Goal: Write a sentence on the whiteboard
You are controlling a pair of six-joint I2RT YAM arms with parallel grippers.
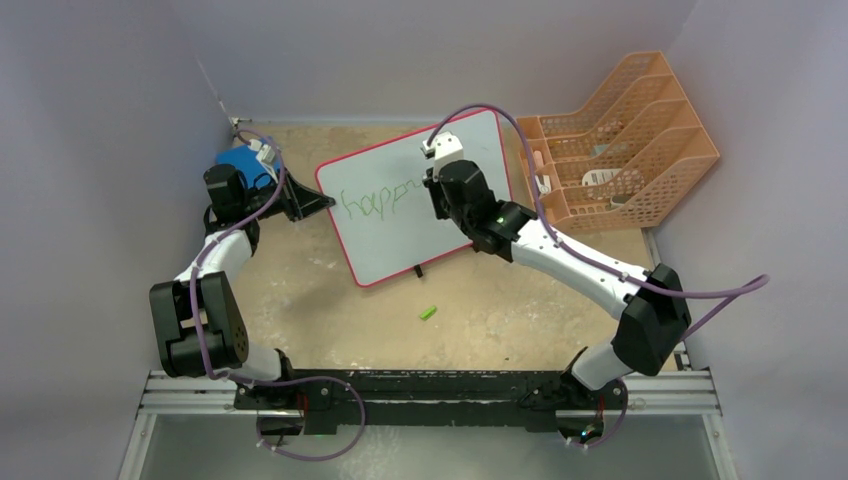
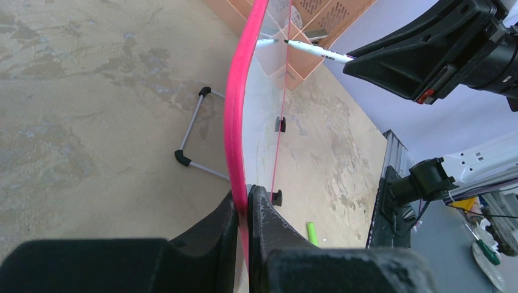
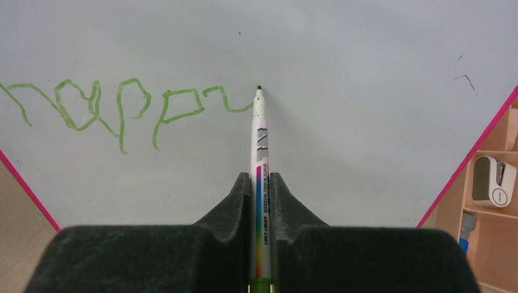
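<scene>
Right fingers (image 3: 229, 204) clamp the marker (image 3: 261, 146), left fingers (image 2: 269, 220) pinch the whiteboard (image 2: 235, 122) rim; if I press harder, it could twist and spoil the sentence (image 3: 121, 122).

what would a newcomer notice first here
The red-rimmed whiteboard stands mid-table with green writing partway across. The right jaws hold a marker with its tip at the last stroke, while the left jaws pinch the board's left edge. An orange file rack stands at the back right.
</scene>
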